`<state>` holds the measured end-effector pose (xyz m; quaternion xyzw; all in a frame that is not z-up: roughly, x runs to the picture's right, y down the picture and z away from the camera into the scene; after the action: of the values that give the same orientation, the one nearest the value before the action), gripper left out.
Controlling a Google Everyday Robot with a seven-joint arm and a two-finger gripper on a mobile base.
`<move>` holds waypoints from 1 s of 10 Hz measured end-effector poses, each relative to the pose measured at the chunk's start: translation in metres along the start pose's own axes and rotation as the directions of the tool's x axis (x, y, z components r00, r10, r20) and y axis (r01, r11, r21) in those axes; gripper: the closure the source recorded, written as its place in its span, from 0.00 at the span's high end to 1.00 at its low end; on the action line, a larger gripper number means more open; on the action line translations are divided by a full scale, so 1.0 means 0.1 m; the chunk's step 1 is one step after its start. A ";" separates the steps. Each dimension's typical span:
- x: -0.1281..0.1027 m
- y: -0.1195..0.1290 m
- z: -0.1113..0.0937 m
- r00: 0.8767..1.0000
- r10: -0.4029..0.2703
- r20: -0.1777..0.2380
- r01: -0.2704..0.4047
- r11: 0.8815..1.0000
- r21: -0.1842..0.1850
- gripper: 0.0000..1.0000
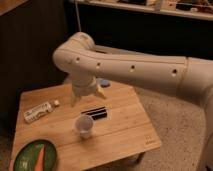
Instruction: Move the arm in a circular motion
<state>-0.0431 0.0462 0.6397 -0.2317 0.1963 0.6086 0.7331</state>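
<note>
The arm [135, 67] is a thick cream-white tube with small dark dots. It reaches in from the right edge to a rounded elbow [75, 50] at upper left, then bends down. Its pale gripper [88, 97] hangs over the far middle of the wooden table [125, 132], well above the top. Two pale fingers [101, 93] spread apart with table showing between them, and they hold nothing. The gripper is above and behind a white cup [84, 126] and a black flat item [95, 112].
A white bottle lies at the table's left. A green plate with a carrot [35, 156] sits at the front left corner. A blue object [104, 82] is partly hidden behind the gripper. Dark shelving [150, 20] stands behind.
</note>
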 end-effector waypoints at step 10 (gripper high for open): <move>-0.21 -1.63 1.52 0.985 0.172 0.019 -0.169 0.978 -0.125 0.80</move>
<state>0.1140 0.0929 0.7916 -0.2497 0.1667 0.6835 0.6653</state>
